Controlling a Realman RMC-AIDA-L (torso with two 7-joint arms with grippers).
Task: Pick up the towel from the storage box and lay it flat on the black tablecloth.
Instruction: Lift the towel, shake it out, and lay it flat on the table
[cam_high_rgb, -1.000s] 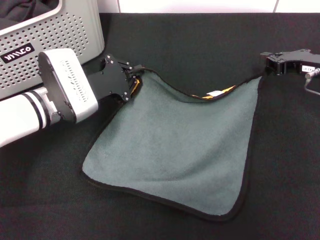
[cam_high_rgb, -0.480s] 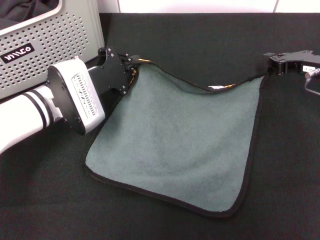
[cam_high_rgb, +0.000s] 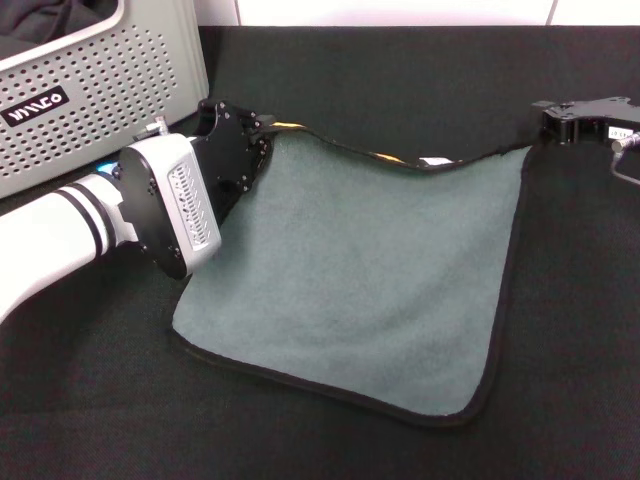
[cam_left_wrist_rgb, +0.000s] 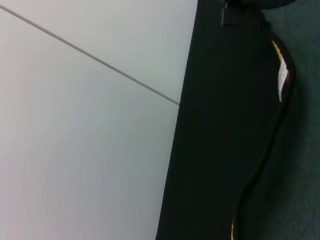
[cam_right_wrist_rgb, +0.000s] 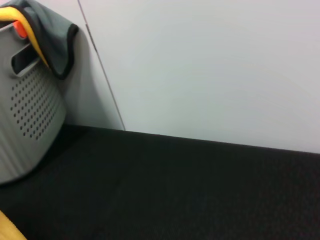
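Grey-green side up, the towel (cam_high_rgb: 365, 280) is lying spread on the black tablecloth (cam_high_rgb: 560, 380), right of the storage box (cam_high_rgb: 95, 85). Left gripper (cam_high_rgb: 262, 135) and right gripper (cam_high_rgb: 545, 125) are each pinching a far corner in their fingers.

We see the box (cam_high_rgb: 100, 90) blocking the table's ten o'clock corner, close behind the left gripper (cam_high_rgb: 258, 135). From twelve to two o'clock the tablecloth (cam_high_rgb: 400, 80) lies bare between towel (cam_high_rgb: 370, 270) and wall (cam_right_wrist_rgb: 210, 65).
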